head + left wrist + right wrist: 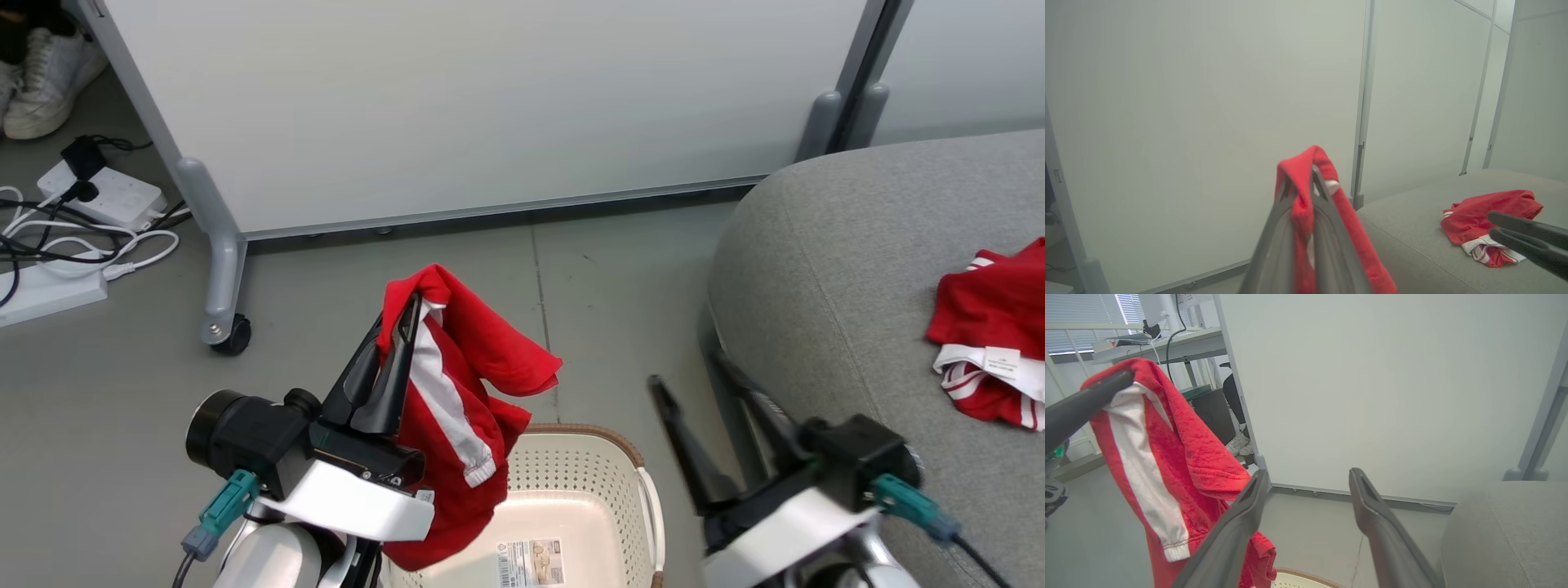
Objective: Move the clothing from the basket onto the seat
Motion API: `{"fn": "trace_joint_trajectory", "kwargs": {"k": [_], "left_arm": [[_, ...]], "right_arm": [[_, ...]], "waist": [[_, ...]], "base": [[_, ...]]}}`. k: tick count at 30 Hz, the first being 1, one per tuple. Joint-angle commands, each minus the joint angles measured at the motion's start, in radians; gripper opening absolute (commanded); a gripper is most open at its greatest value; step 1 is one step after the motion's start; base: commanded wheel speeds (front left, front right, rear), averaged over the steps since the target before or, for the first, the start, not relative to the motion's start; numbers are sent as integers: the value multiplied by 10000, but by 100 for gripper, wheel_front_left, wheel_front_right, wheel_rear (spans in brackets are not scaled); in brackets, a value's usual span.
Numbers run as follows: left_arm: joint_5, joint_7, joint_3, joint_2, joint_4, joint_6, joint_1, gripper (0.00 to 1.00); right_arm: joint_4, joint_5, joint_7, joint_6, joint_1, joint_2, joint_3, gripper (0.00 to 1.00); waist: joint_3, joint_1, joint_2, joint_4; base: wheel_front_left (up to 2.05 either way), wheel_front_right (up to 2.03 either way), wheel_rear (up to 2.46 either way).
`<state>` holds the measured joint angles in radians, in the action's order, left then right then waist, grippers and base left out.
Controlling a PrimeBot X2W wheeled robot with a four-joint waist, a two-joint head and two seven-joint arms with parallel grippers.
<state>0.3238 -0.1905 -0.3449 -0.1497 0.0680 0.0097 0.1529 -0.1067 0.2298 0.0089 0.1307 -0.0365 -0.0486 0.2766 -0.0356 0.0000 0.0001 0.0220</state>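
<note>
Nearest is the cream-white perforated plastic laundry basket with a brown rim (pixel 589 430). Its paper floor label shows, and what can be seen of its floor looks bare. Above its left edge, the left end effector (pixel 408 314) has its dark fingers pressed together on a fold of a bright red sports garment with a white stripe (pixel 457 392). The garment hangs limp from the fingertips, its lower end dangling at the basket. It looks light, soft and floppy, not fragile. A bunched fold or a thick hem is probably the best place to hold it, since a single layer could slip out. The dangling tail could catch the rim. The right end effector (pixel 1309 473) has its fingers spread and is empty, just beside the large grey fabric sofa (pixel 833 269). A second red garment with white trim and a tag (pixel 992 327) lies crumpled on the sofa. Farther back are a white wheeled partition panel (pixel 490 106), white power strips with cables (pixel 106 196) and white shoes (pixel 49 77).
</note>
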Motion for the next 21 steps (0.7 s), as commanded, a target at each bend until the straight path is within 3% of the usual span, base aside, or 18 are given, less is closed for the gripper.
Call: {"fn": "trace_joint_trajectory", "kwargs": {"k": [1, 11, 21], "left_arm": [[45, -49, -2, -43, 20, -42, 183, 0], [86, -113, -291, 85, -37, -179, 373, 0], [35, -90, -632, 135, -39, -232, 394, 0]], "right_arm": [[85, 39, 50, 3, -232, -46, 255, 100], [1532, 1031, -250, 3, -2045, -56, 3297, 100], [4367, 2231, -1165, 3, -4082, -50, 5770, 100]], "waist": [[-23, 0, -1, -85], [-30, 0, -1, -661], [-11, 0, -1, -1021]], "base": [[0, 0, 0], [0, 0, 0], [0, 0, 0]]}}
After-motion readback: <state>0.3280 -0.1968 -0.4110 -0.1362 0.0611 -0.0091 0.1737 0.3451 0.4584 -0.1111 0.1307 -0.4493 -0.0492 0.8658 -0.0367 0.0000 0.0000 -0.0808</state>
